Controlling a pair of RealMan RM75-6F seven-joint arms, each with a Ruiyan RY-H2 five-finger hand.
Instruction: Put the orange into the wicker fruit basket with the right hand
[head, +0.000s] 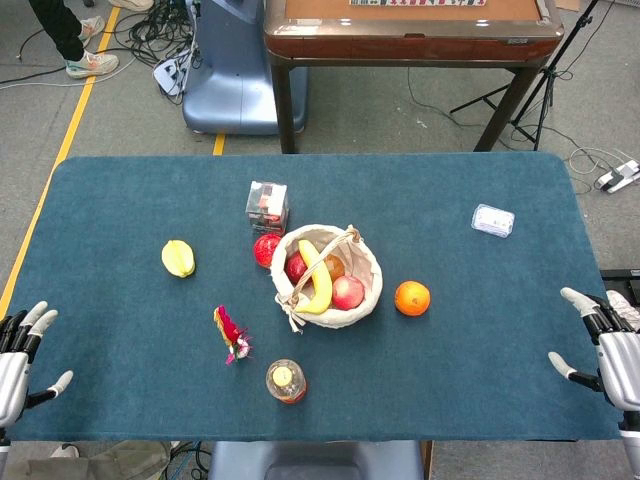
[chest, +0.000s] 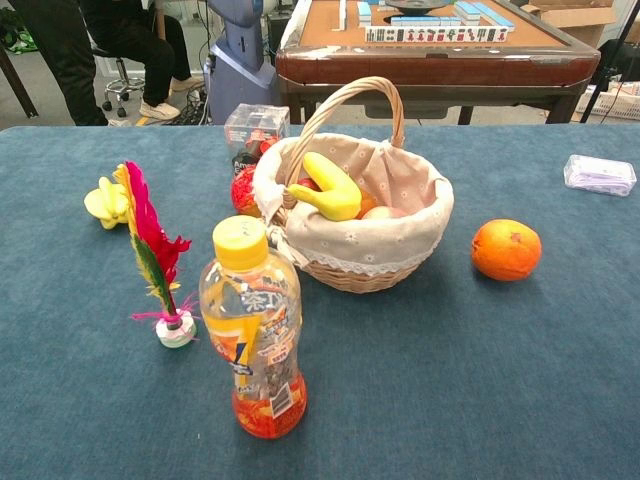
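The orange (head: 412, 298) lies on the blue table just right of the wicker fruit basket (head: 366, 265); the chest view shows the orange (chest: 506, 249) apart from the basket (chest: 400, 255). The basket is lined with cloth and holds a banana (chest: 330, 189) and apples. My right hand (head: 605, 345) is held open above the table's right front edge, well right of the orange, holding nothing. My left hand (head: 20, 350) is open at the left front edge. Neither hand appears in the chest view.
A drink bottle (chest: 252, 330) stands at the front centre, a feathered shuttlecock (chest: 155, 255) left of it. A yellow fruit (head: 178, 258), a red fruit (head: 266, 249) and a clear box (head: 267, 204) sit left of and behind the basket. A small plastic packet (head: 493, 219) lies back right.
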